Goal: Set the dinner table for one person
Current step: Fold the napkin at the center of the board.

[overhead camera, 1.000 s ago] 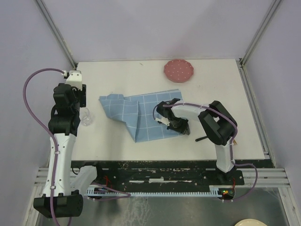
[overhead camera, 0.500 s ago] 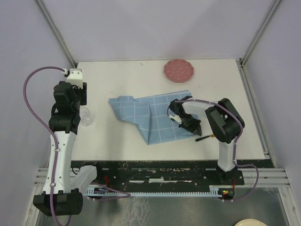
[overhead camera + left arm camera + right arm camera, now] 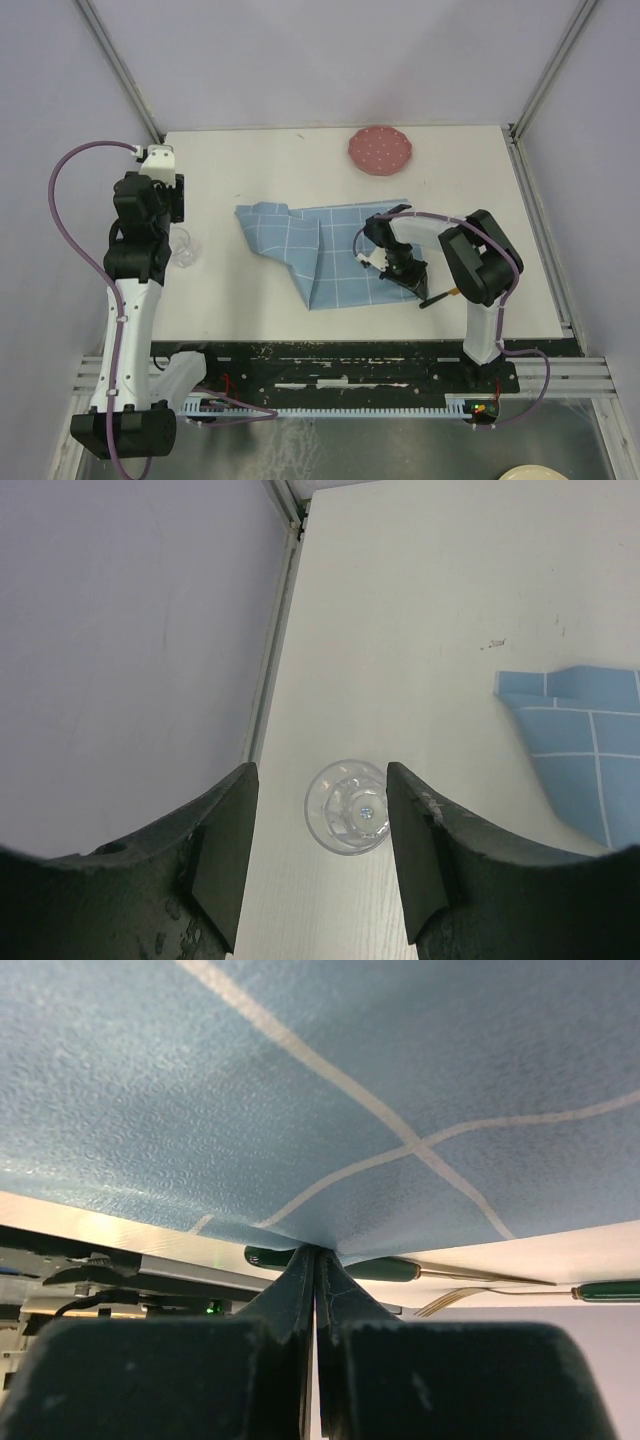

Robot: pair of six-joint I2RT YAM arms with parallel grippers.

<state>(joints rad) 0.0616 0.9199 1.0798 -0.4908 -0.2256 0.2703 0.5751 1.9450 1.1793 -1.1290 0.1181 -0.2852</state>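
The dinner table (image 3: 250, 310) is a white square top. On it lies a crumpled blue grid placemat (image 3: 330, 250), with one corner folded over at its left. My right gripper (image 3: 402, 268) is shut on the mat's right edge. In the right wrist view the fingertips (image 3: 316, 1252) pinch the cloth (image 3: 350, 1090), which fills the frame above. My left gripper (image 3: 320, 850) hangs open above a clear glass (image 3: 348, 806), which stands upright between the fingers in that view. The glass (image 3: 185, 250) sits near the table's left edge.
A pink dotted plate (image 3: 380, 150) rests at the back of the table. Green-handled cutlery (image 3: 438, 297) lies just right of the mat; a handle (image 3: 385, 1268) and fork tines (image 3: 470, 1300) show behind the right fingers. The frame's rail (image 3: 275, 650) runs along the left edge.
My right gripper has dragged the placemat to the right, toward the cutlery, most of it in the first half second. The left arm and the glass have stayed put.
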